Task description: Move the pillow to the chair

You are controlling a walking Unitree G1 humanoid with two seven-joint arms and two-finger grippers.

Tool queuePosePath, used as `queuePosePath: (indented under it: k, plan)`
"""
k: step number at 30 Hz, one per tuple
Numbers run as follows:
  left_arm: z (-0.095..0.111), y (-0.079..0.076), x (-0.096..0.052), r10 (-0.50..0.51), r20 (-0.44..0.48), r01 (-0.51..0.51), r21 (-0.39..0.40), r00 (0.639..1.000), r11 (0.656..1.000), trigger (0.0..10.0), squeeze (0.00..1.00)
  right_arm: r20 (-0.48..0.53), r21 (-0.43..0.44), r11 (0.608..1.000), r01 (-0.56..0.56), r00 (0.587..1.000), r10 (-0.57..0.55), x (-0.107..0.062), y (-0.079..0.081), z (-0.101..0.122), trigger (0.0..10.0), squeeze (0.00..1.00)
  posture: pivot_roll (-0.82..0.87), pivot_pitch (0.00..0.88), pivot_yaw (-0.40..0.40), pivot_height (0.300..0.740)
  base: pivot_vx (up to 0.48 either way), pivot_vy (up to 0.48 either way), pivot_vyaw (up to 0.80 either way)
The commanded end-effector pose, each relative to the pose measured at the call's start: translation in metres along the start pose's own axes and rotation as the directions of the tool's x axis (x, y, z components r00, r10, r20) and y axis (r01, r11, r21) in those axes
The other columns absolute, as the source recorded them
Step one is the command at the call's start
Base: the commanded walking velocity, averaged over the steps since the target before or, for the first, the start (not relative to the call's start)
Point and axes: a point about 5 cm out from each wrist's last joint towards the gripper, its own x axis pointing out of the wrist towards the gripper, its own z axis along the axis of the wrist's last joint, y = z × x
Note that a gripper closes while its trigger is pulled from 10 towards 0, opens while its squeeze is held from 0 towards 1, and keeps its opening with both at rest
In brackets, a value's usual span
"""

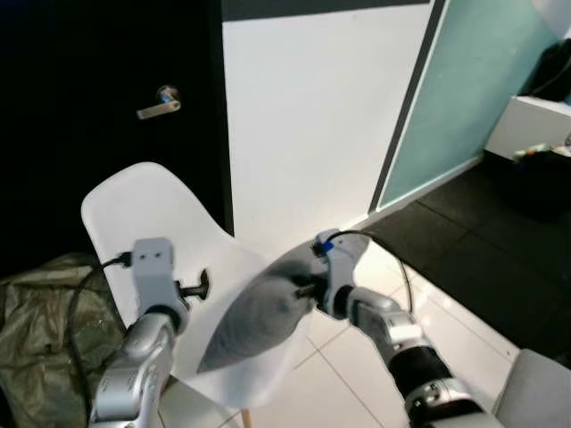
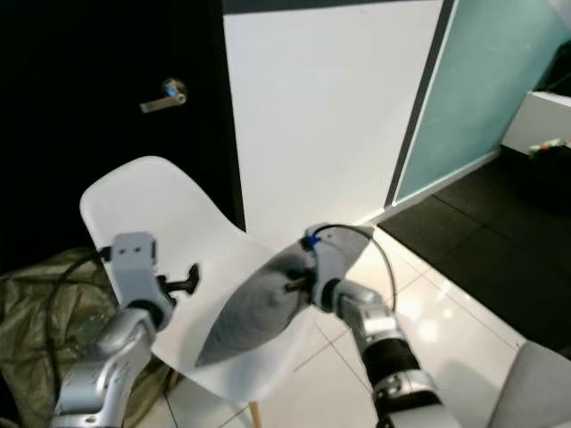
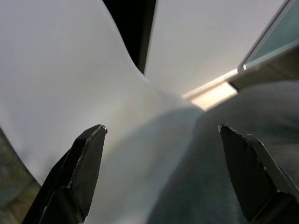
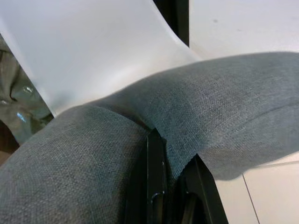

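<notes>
A grey pillow (image 1: 254,316) lies slanted over the seat of a white shell chair (image 1: 152,205), its right edge pinched by my right gripper (image 1: 303,287). In the right wrist view the right gripper (image 4: 173,149) is shut on the pillow (image 4: 224,107), whose fabric folds around the fingers, with the chair's shell (image 4: 93,42) behind it. My left gripper (image 1: 196,287) hovers open over the left side of the seat, a little apart from the pillow. Its wrist view shows the left gripper (image 3: 163,128) spread wide, with the chair (image 3: 56,70) and the pillow (image 3: 210,177) ahead.
A black door with a lever handle (image 1: 159,105) stands behind the chair. A crumpled olive-green sheet (image 1: 45,330) lies on the floor to the left. A teal glass panel (image 1: 482,89) and a white desk (image 1: 535,120) are at the right, and a grey cushion (image 1: 535,388) at the lower right.
</notes>
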Motion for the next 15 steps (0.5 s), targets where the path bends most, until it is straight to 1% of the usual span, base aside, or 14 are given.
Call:
queuePosePath:
  k: [1, 5, 7, 9, 12, 15]
  plan:
    - [-0.0091, 0.008, -0.0035, 0.036, -0.039, -0.036, 0.007, 0.999, 0.999, 10.0, 0.0, 0.055, 0.0, 0.999, -0.042, 0.998, 0.042, 0.0027, 0.0094, 0.0114, 10.0, 0.0, -0.14, 0.009, -0.039, 0.72, 0.0, 0.0, 0.0]
    - [-0.0097, 0.0078, -0.0049, 0.038, -0.041, -0.038, 0.009, 0.998, 0.999, 10.0, 0.0, 0.065, 0.005, 0.999, -0.05, 0.997, 0.05, 0.0023, 0.0108, 0.0122, 10.0, 0.0, -0.14, 0.011, -0.038, 0.705, 0.0, 0.0, 0.0]
    - [-0.0096, 0.0077, -0.0058, 0.037, -0.041, -0.037, 0.011, 0.998, 0.999, 10.0, 0.0, 0.085, 0.021, 0.998, -0.059, 0.995, 0.057, 0.0025, 0.0124, 0.0134, 10.0, 0.0, -0.14, 0.016, -0.037, 0.695, 0.0, 0.0, 0.0]
    - [-0.0096, 0.0077, -0.0058, 0.037, -0.041, -0.037, 0.011, 0.998, 0.999, 10.0, 0.0, 0.085, 0.021, 0.998, -0.059, 0.995, 0.057, 0.0025, 0.0124, 0.0134, 10.0, 0.0, -0.14, 0.016, -0.037, 0.695, 0.0, 0.0, 0.0]
    - [-0.0091, 0.008, -0.0069, 0.039, -0.041, -0.038, 0.014, 0.998, 0.999, 10.0, 0.0, 0.1, 0.043, 0.997, -0.067, 0.993, 0.062, 0.0058, 0.0131, 0.0149, 10.0, 0.0, -0.13, 0.025, -0.032, 0.685, 0.0, 0.0, 0.0]
    - [-0.0079, 0.0088, -0.0076, 0.041, -0.039, -0.04, 0.018, 0.998, 0.999, 10.0, 0.0, 0.101, 0.063, 0.997, -0.048, 0.994, 0.042, 0.0099, 0.0101, 0.017, 10.0, 0.0, -0.13, 0.028, -0.031, 0.675, 0.0, 0.0, 0.0]
